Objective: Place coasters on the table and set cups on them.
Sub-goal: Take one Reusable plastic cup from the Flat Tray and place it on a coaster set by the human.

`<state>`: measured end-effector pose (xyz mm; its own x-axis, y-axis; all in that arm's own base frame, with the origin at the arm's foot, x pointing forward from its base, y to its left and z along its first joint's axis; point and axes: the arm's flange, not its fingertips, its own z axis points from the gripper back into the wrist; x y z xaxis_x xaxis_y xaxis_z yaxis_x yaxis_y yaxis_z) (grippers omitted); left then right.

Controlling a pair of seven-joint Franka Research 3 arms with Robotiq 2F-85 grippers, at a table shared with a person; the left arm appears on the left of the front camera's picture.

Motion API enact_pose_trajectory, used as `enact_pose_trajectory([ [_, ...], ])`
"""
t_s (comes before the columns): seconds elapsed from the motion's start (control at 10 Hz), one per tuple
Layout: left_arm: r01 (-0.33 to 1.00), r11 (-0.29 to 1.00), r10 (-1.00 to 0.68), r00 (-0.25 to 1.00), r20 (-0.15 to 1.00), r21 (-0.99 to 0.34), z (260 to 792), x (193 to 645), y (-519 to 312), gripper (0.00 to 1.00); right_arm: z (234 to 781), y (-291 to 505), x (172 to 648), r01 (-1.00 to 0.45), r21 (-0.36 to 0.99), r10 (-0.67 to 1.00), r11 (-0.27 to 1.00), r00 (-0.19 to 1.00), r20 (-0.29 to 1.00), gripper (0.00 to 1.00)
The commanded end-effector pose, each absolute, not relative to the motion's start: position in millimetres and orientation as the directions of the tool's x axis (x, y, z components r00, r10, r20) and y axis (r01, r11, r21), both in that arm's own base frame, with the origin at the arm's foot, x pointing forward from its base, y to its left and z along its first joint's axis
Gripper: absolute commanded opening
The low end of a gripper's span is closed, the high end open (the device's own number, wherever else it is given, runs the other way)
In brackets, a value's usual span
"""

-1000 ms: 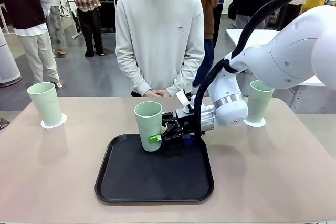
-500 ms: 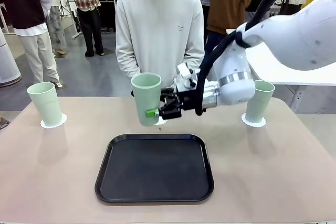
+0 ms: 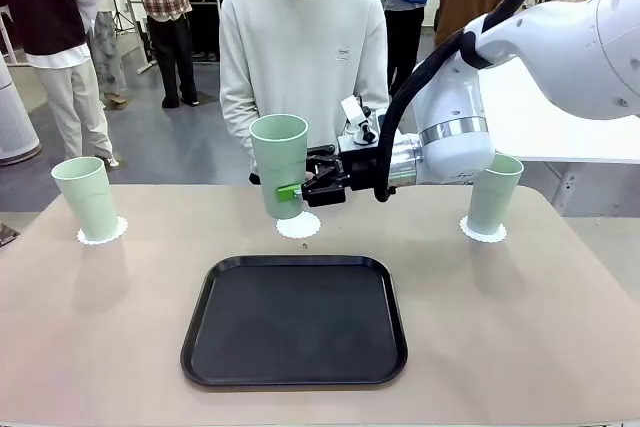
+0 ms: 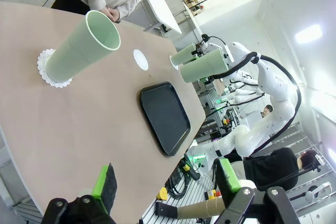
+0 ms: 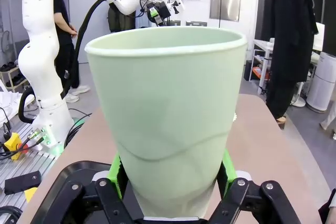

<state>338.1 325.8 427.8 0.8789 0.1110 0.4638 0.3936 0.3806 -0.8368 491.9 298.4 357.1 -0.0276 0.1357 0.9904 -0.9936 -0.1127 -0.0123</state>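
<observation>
The third cup (image 3: pixel 279 165) is clamped low in the right gripper (image 3: pixel 294 190), held above the free coaster (image 3: pixel 298 226) at 12 o'clock of the tray (image 3: pixel 295 319). It should be lowered upright, base centred, then released. The table (image 3: pixel 90 327) around is open; the left gripper (image 4: pixel 163 182) is spread, holding nothing.

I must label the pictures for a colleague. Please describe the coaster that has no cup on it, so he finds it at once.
Start at the black tray in the middle of the table. Just past its far edge, toward the person, lies a white coaster. It alone is bare; the cup in the right gripper hangs over it, while the other two coasters bear cups.
</observation>
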Motion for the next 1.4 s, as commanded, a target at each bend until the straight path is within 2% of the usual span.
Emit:
enact_pose_trajectory([
  [0.0, 0.398, 0.375, 0.111, 0.877, 0.467, -0.837, 430.6, 336.2, 326.4, 1.0, 357.4, 297.8, 492.6, -0.994, -0.012, 0.135, -0.109, -0.027, 0.99, 0.81],
  [0.3, 0.398, 0.375, 0.111, 0.877, 0.467, -0.837, 430.6, 336.2, 326.4, 1.0, 339.8, 279.0, 581.8, -0.999, -0.029, 0.165, 0.029, -0.024, 0.986, 0.81],
  [0.6, 0.398, 0.375, 0.111, 0.877, 0.467, -0.837, 430.6, 336.2, 326.4, 1.0, 315.8, 269.6, 645.1, -0.999, 0.012, 0.129, 0.036, 0.017, 0.992, 0.81],
  [1.0, 0.398, 0.375, 0.111, 0.877, 0.467, -0.837, 430.6, 336.2, 326.4, 1.0, 314.2, 272.9, 645.9, -0.997, 0.041, 0.058, 0.069, 0.045, 0.997, 0.81],
  [1.3, 0.398, 0.375, 0.111, 0.877, 0.467, -0.837, 430.6, 336.2, 326.4, 1.0, 302.1, 267.4, 649.5, -0.999, 0.009, 0.1, 0.05, 0.014, 0.995, 0.81],
])
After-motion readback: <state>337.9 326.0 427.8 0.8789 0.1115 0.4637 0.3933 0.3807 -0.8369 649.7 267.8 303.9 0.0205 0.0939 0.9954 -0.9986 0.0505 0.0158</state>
